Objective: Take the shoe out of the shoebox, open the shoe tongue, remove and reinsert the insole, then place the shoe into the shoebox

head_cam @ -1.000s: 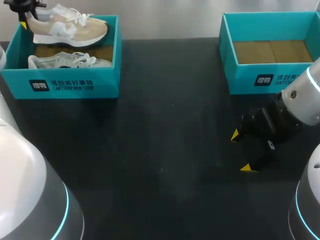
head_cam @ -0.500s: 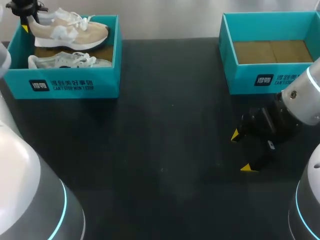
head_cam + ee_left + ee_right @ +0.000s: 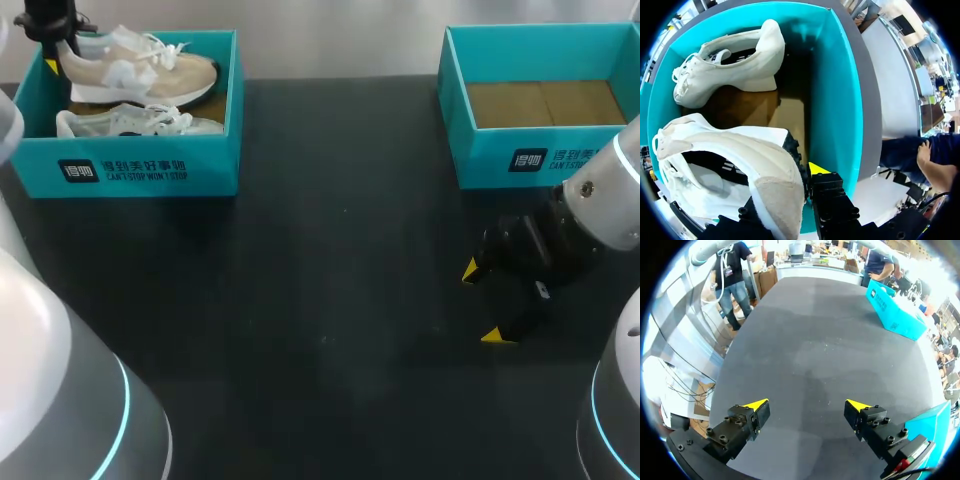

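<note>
A beige shoe (image 3: pixel 140 65) hangs tilted over the back half of the left teal shoebox (image 3: pixel 150 172). My left gripper (image 3: pixel 50 55) is shut on its heel. In the left wrist view the heel of the beige shoe (image 3: pixel 740 160) fills the left gripper (image 3: pixel 785 175), hiding one fingertip. A second, pale grey shoe (image 3: pixel 135 122) lies on the box floor in front; the left wrist view shows this pale shoe (image 3: pixel 735 65) ahead of the fingers. My right gripper (image 3: pixel 484 303) hovers open over the bare tabletop with nothing between the jaws of the right gripper (image 3: pixel 807 407).
A second teal shoebox (image 3: pixel 520 155) with only a cardboard floor stands at the back right, just behind my right arm. The dark tabletop (image 3: pixel 320 300) lies between the two boxes. In the right wrist view the left shoebox (image 3: pixel 892 310) shows far ahead.
The beige shoe and my left gripper have sunk a little toward the left box, the toe dipping. My right arm has not moved.
</note>
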Available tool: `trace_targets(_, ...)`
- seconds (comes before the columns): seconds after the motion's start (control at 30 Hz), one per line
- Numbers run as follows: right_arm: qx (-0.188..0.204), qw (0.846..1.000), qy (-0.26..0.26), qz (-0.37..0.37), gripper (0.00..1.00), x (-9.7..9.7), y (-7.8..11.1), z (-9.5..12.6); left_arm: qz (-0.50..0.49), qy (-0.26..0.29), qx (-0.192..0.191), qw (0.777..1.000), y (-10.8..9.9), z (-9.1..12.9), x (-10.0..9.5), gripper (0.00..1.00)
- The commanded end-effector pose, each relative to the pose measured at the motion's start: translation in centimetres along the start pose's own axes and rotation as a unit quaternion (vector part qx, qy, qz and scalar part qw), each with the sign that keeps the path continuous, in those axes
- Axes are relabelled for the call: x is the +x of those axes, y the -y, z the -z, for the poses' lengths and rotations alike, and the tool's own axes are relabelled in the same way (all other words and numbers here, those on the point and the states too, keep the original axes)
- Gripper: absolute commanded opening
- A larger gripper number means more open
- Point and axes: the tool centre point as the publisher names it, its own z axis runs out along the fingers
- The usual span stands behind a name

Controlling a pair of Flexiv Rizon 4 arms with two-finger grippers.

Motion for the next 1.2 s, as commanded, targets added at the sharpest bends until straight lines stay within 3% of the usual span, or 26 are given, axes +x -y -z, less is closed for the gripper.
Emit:
trace_targets(0.03, 0.001, 1.000, 0.001, 0.000, 1.00, 0.1, 0.0, -0.1, 0.001, 0.000, 0.004, 1.000, -0.5, -0.5, -0.2, 0.00)
trace_targets(0.57, 0.001, 1.000, 0.001, 0.000, 1.00, 0.1, 0.0, -0.1, 0.011, -0.001, 0.010, 1.000, -0.6, -2.6, -0.3, 0.00)
trace_targets(1.2, 0.001, 1.000, 0.001, 0.000, 1.00, 0.1, 0.0, -0.1, 0.007, 0.010, 0.014, 1.000, 0.0, -3.5, -0.5, 0.00)
